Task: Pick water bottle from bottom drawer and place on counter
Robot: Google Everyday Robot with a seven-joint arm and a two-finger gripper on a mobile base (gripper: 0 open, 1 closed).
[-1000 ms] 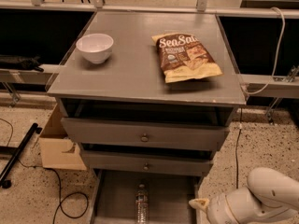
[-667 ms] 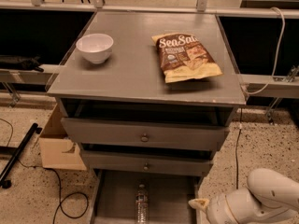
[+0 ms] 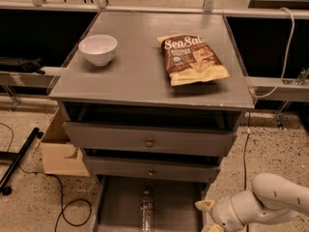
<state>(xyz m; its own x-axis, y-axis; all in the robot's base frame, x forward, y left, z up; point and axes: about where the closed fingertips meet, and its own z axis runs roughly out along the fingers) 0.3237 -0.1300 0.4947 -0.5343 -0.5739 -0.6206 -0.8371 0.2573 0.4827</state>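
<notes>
The water bottle (image 3: 146,212) lies lengthwise on the grey floor of the open bottom drawer (image 3: 116,207), cap pointing toward the cabinet. The counter (image 3: 140,71) is the grey top slab above two knobbed drawer fronts. My white arm enters at the lower right. The gripper (image 3: 206,216) sits at the drawer's right edge, to the right of the bottle and apart from it, with its yellowish tips near the frame's bottom.
On the counter stand a white bowl (image 3: 98,49) at the left and a brown chip bag (image 3: 192,58) at the right. A cardboard box (image 3: 60,151) sits on the speckled floor left of the cabinet, with black cables (image 3: 72,211) near it.
</notes>
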